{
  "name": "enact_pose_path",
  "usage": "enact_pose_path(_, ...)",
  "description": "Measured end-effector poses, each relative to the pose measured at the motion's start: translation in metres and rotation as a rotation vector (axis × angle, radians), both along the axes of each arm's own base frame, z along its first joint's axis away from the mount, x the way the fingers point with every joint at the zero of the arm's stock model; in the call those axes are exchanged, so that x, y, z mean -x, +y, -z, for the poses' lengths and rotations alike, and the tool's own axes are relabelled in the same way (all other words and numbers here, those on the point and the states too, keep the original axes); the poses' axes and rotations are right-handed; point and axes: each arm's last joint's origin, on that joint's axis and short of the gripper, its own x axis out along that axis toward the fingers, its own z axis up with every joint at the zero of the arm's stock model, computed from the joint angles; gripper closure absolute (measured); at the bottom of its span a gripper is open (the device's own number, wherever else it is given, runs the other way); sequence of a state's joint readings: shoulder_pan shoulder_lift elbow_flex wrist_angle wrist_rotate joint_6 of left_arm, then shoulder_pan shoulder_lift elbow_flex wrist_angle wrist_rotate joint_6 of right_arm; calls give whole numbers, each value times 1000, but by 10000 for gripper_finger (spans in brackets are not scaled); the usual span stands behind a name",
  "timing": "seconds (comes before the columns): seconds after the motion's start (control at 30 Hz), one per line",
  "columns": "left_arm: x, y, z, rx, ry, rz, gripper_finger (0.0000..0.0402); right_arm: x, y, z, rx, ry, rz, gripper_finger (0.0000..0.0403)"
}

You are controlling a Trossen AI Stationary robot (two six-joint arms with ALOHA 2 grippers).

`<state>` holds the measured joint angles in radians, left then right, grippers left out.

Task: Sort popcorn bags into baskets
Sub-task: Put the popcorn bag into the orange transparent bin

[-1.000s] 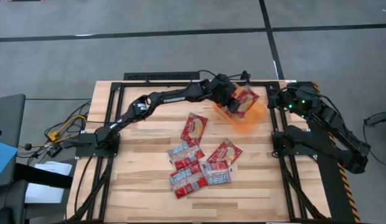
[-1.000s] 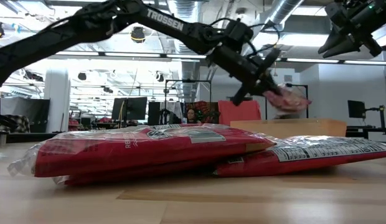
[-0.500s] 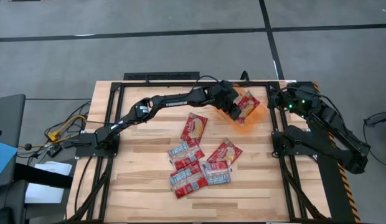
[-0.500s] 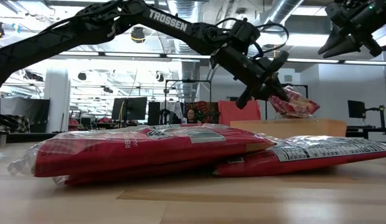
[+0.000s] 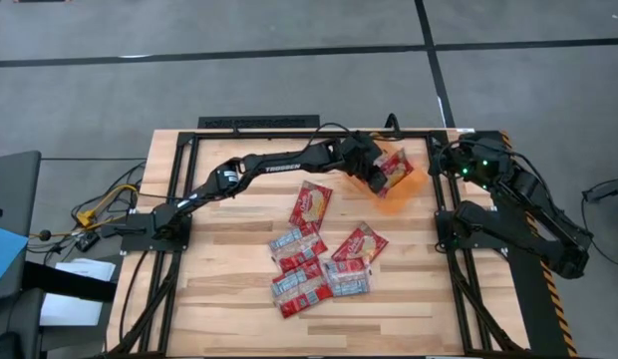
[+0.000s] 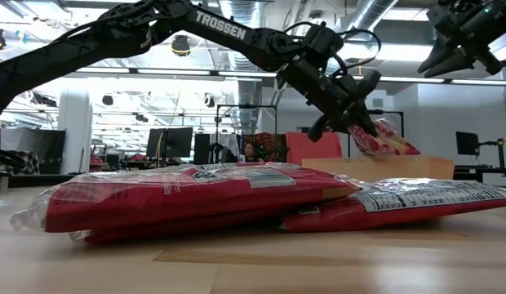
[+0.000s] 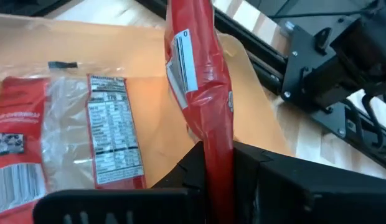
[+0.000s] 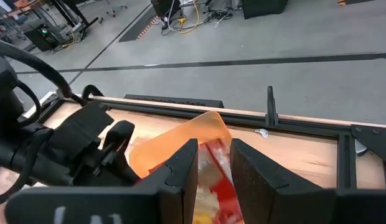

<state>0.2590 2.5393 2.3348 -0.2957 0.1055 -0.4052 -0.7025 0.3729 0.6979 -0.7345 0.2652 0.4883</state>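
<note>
Left gripper (image 5: 374,170): reached across the table's far side, above the basket (image 5: 401,189); fingers (image 7: 255,168) clamped on a bag (image 5: 393,171), the held bag (image 7: 202,81) standing on edge over the basket's inside. In the low view the left gripper (image 6: 344,102) hung above the basket (image 6: 375,167) with the held bag (image 6: 383,137) tilted down towards it, lower end at or behind the rim; contact with the floor could not be told.

Basket: orange, translucent, at the far right of the table (image 5: 219,289), just beside the right arm's base. One bag (image 7: 68,137) already lay flat inside it, label side up.

Right gripper (image 5: 459,165): raised at the table's far right corner, near the basket, carrying nothing; fingers (image 8: 180,168) stood narrowly parted. Its own view showed the basket (image 8: 180,140) and the held bag (image 8: 221,168) beyond its tips. In the low view the right gripper (image 6: 461,37) hung high, well above the table.

Loose bags: one bag (image 5: 310,204) lay alone near the table's middle; a cluster (image 5: 319,267) of overlapping bags lay nearer the front. Two of these bags (image 6: 204,196) filled the low view's foreground, stacked partly over one another.
</note>
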Motion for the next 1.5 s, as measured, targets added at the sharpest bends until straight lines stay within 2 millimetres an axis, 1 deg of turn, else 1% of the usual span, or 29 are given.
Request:
enact_pose_path(0.07, -1, -1, -2, 0, -26, 13, 362, 0, 0, 0, 0, 0, -1, 284)
enact_pose_path(0.17, -3, -2, -5, 1, -53, 30, 334, 0, 0, 0, 4, 6, -3, 284)
enact_pose_path(0.37, -3, -2, -5, 4, -58, 47, 254, 0, 0, 0, 10, 13, -7, 285)
enact_pose_path(0.5, -1, 0, -3, -54, -26, 30, 207, 0, 0, 0, 10, 14, -7, 285)
enact_pose_path(0.6, 1, 8, -4, -24, -22, 35, 193, 0, 0, 0, 10, 14, -8, 285)
enact_pose_path(0.7, 9, 18, -10, 50, -7, 116, 190, 0, 1, 2, -7, 34, -19, 285)
enact_pose_path(0.77, 19, 26, -18, 128, 19, 197, 190, -1, 1, 6, -42, 68, -37, 285)
enact_pose_path(0.8, 26, 30, -25, 163, 25, 232, 190, -2, 1, 8, -64, 87, -52, 285)
enact_pose_path(0.87, 45, 38, -47, 221, 45, 305, 190, -4, 2, 12, -100, 120, -76, 285)
enact_pose_path(0.9, 57, 39, -62, 224, 68, 325, 190, -4, 3, 14, -116, 132, -84, 285)
enact_pose_path(0.97, 83, 39, -89, 169, 148, 338, 191, -5, 3, 16, -148, 141, -96, 285)
enact_pose_path(1.0, 96, 37, -100, 130, 205, 330, 193, -6, 4, 17, -158, 141, -108, 285)
enact_pose_path(1.03, 108, 34, -105, 98, 283, 322, 194, -8, 3, 17, -168, 141, -121, 285)
enact_pose_path(1.13, 132, 26, -109, 74, 493, 285, 197, -15, 4, 19, -215, 143, -181, 285)
enact_pose_path(1.2, 144, 21, -115, 106, 549, 282, 197, -21, 6, 23, -282, 152, -252, 285)
enact_pose_path(1.27, 153, 15, -124, 145, 575, 284, 197, -29, 10, 31, -385, 162, -336, 285)
enact_pose_path(1.37, 156, 3, -125, 174, 613, 300, 197, -37, 21, 52, -581, 196, -408, 285)
enact_pose_path(1.5, 154, -19, -126, 193, 656, 330, 197, -43, 41, 76, -754, 212, -443, 285)
